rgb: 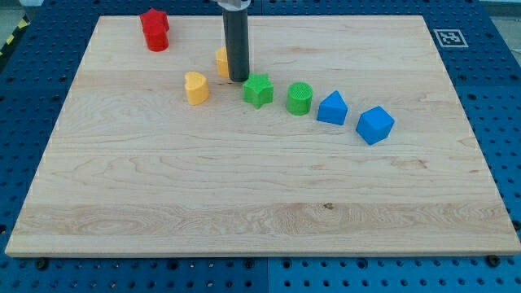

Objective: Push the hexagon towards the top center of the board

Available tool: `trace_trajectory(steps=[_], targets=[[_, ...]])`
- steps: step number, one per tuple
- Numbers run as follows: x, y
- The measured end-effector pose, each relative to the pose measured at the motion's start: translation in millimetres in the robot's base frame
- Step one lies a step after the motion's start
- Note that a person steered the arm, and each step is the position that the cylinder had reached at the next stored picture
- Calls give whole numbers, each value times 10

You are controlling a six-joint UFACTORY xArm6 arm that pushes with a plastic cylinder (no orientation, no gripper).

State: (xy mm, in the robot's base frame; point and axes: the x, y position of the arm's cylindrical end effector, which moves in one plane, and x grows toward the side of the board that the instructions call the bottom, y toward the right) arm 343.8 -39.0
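Observation:
My tip (238, 79) rests on the wooden board (260, 203), left of centre in the upper part. A yellow block (221, 61) sits just to its upper left, touching or nearly touching the rod; the rod hides part of it, so I cannot make out its shape. A yellow heart-like block (196, 87) lies to the tip's left. A green star (258, 89) lies just to the tip's lower right, very close. Two red blocks (155, 29) stand together at the top left, shapes unclear.
A row runs to the right of the star: a green cylinder (299, 98), a blue wedge-like block (331, 107) and a blue cube (374, 124). A black-and-white marker (449, 37) sits at the board's top right corner. Blue perforated table surrounds the board.

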Motion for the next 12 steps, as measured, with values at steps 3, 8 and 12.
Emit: trace_trajectory(steps=[3,8,12], targets=[[115,-216],[-35,-294],[-282,-485]])
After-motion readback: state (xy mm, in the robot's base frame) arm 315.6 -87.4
